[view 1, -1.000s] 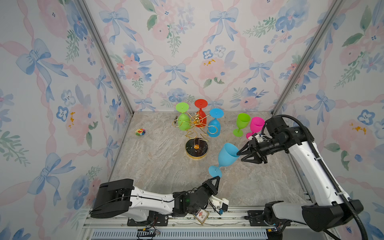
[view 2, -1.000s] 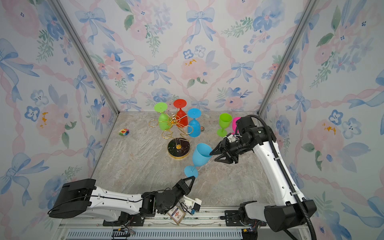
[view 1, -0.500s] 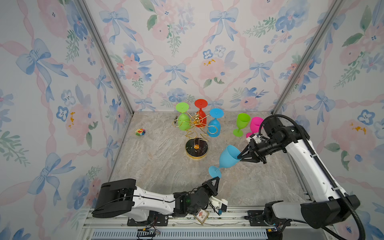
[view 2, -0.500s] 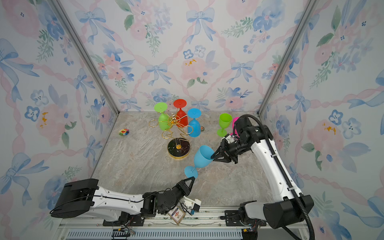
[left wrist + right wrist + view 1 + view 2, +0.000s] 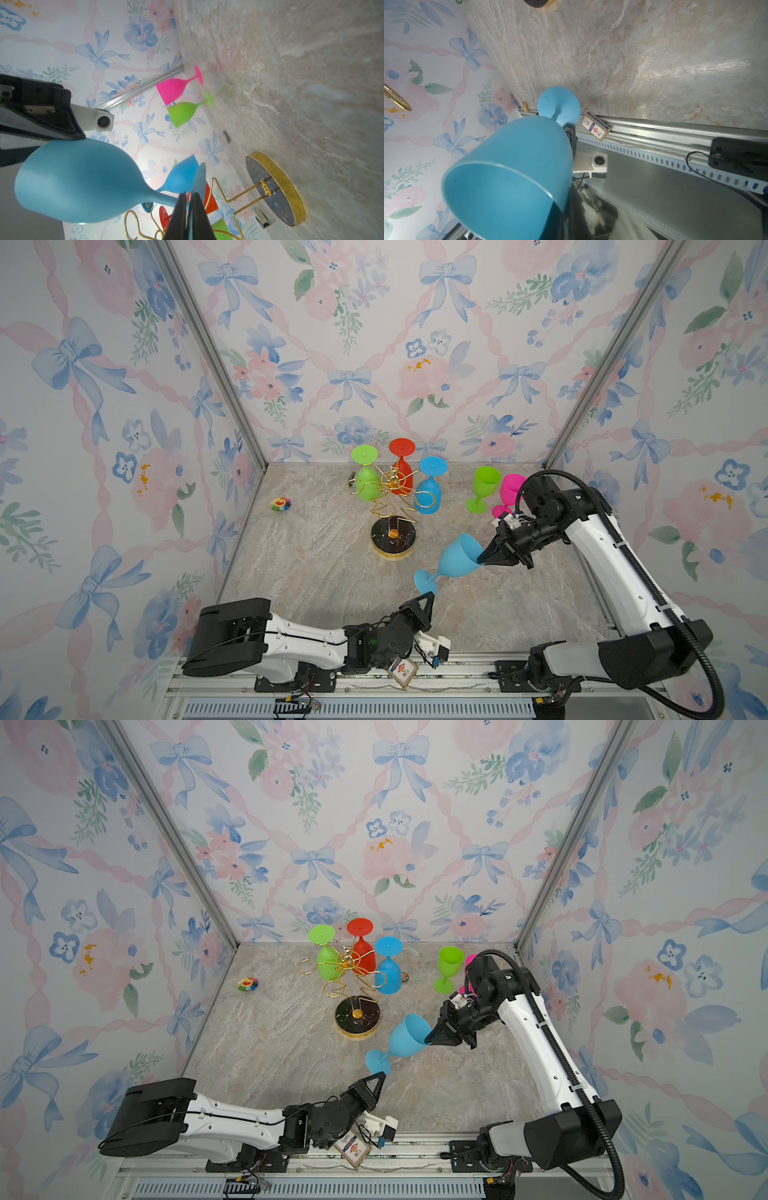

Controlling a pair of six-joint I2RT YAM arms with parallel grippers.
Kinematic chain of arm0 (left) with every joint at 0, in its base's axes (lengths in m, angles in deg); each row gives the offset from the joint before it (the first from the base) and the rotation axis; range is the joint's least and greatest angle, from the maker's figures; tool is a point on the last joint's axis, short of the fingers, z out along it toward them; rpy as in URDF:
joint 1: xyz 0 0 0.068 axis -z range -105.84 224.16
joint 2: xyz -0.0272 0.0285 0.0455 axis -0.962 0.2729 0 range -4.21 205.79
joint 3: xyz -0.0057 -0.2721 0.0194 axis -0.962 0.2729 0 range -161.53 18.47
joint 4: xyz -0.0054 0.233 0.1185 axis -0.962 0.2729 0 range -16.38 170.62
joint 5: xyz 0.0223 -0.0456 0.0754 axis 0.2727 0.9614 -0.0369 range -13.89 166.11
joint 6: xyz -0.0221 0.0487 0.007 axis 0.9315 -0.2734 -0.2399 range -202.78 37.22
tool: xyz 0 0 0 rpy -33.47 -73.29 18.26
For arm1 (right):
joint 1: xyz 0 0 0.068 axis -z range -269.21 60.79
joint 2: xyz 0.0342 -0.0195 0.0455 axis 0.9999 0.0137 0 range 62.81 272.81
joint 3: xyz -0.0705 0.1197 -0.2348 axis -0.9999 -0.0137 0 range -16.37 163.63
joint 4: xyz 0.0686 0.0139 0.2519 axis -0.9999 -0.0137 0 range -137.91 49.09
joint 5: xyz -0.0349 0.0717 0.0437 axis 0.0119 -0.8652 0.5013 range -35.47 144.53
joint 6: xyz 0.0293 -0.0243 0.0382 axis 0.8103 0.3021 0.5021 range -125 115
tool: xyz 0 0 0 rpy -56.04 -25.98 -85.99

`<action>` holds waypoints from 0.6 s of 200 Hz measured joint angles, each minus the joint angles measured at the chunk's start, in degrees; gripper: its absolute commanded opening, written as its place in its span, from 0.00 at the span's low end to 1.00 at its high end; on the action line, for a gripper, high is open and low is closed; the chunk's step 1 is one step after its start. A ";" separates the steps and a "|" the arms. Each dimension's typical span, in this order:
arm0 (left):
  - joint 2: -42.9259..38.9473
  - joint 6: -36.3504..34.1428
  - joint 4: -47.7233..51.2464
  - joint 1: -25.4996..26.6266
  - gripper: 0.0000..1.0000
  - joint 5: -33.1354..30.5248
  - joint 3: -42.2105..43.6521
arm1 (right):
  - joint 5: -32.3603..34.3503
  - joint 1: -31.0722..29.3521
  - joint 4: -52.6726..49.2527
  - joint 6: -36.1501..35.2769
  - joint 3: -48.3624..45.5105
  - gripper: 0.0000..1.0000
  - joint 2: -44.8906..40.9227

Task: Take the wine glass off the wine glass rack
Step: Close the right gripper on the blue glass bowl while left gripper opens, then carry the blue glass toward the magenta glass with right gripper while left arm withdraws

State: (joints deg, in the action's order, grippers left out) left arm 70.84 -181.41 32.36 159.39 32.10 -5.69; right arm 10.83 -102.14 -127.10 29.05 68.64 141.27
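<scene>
Wine glass [image 5: 457,560], foot edge hidden — inside left pincer [image 5: 189,195]

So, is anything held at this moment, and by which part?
Yes: the light-blue plastic wine glass is held in the air by both arms. The left gripper pinches its round foot, and the right gripper pinches the bowl's rim.

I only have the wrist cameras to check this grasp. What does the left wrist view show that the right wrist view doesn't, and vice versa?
Left wrist only: the pink wine glass and green wine glass standing on the table, a red wine glass hanging on the wine glass rack. Right wrist only: a card box on the front rail, the open mouth of the light blue wine glass. Both: that glass, the left gripper at its foot, parts of the rack, the marble table.
</scene>
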 measured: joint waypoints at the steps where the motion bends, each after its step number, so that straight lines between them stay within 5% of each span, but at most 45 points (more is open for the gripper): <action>1: -0.04 -0.04 0.00 0.00 0.18 0.02 0.02 | 0.00 0.00 0.00 0.00 0.00 0.00 0.00; 79: -0.39 0.50 0.17 -0.02 0.28 1.01 0.87 | -1.70 0.92 1.42 0.48 -2.10 0.00 -0.33; 120: -0.70 4.94 0.22 0.11 0.38 -0.59 0.68 | 4.24 3.96 3.39 1.49 -2.29 0.00 -1.44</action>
State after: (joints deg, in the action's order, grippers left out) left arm 70.14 -176.47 32.58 159.50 31.51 -5.01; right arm 15.07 -98.18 -123.71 30.53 66.35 139.82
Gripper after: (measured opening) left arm 0.350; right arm 0.046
